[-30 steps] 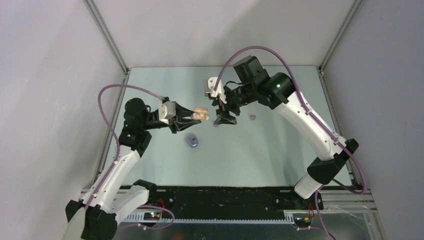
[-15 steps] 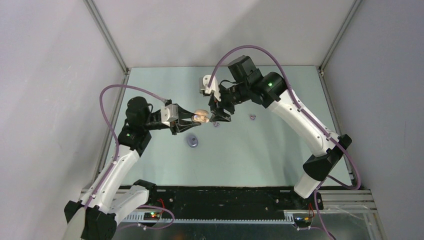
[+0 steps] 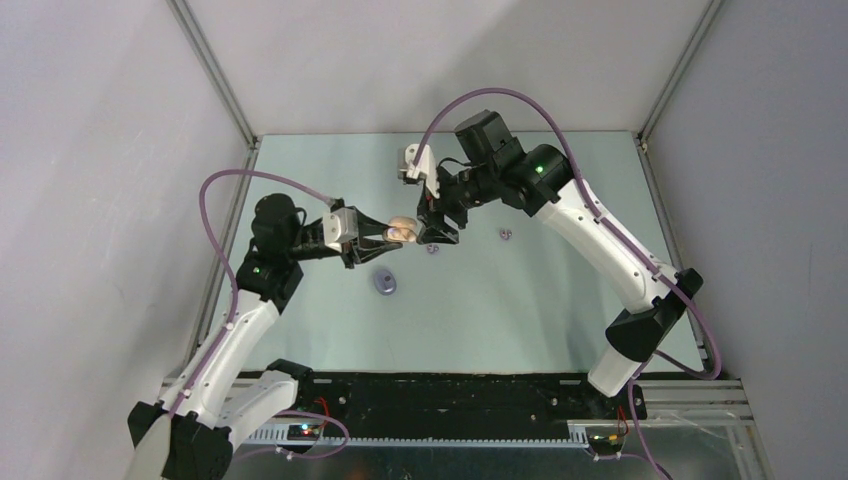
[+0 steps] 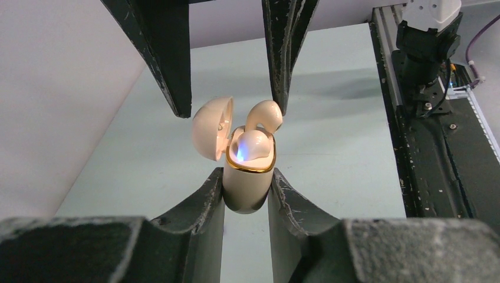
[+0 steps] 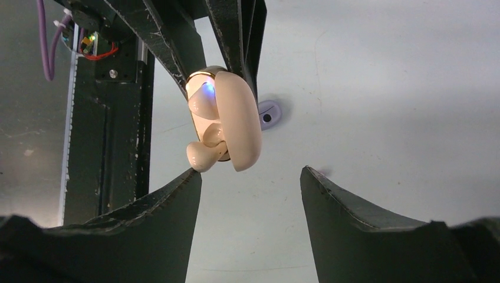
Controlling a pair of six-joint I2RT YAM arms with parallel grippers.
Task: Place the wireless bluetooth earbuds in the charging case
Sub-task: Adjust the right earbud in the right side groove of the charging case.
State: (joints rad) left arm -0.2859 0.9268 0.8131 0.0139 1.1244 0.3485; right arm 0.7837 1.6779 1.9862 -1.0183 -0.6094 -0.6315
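The cream-white pebble-shaped charging case [image 4: 247,191] is being pinched upright by the left gripper [image 4: 246,177], with its domed lid [image 4: 212,128] hanging open to one side. One cream-white earbud [image 4: 253,146] is sitting in its well and glowing blue. The second cream-white earbud [image 4: 264,115] is standing proud, with its long axis tilted away from the lid. It is being touched by one fingertip of the right gripper [image 5: 250,171], whose jaws are spread and pinching nothing. That gripper is judged the nearer for a push down along the case's axis. The pale green table [image 3: 560,300] is lying well below both grippers, and a purple pebble-like case [image 3: 384,283] is resting there, clear of the work.
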